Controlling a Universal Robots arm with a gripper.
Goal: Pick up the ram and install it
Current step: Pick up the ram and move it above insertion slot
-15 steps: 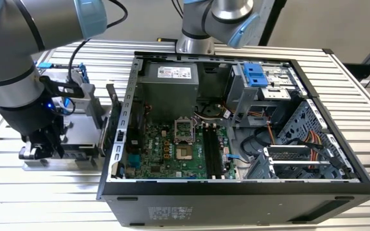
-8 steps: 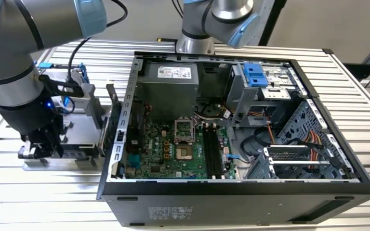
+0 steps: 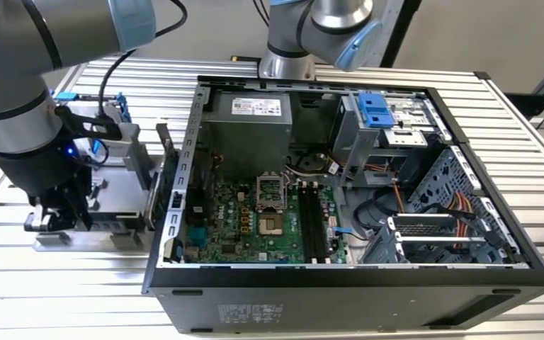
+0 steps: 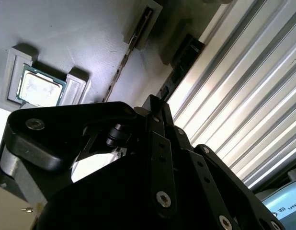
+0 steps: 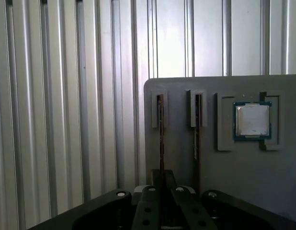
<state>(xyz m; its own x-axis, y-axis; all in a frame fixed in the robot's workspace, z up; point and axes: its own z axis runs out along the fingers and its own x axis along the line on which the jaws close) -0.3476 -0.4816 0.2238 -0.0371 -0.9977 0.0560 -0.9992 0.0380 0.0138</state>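
My fingers straddled the ram, clenched, where it stood on edge in the gray holder at nine o'clock from the computer case, and I judged it light, stiff and fragile, best pinched mid-length.

The table is silver, ribbed in straight parallel lines, and the holder plate is plain matt grey. Its processor has a silver lid and a green rim. The motherboard is green in a black case with one bright blue bracket — the gripper is black, the arm grey with pale blue caps.
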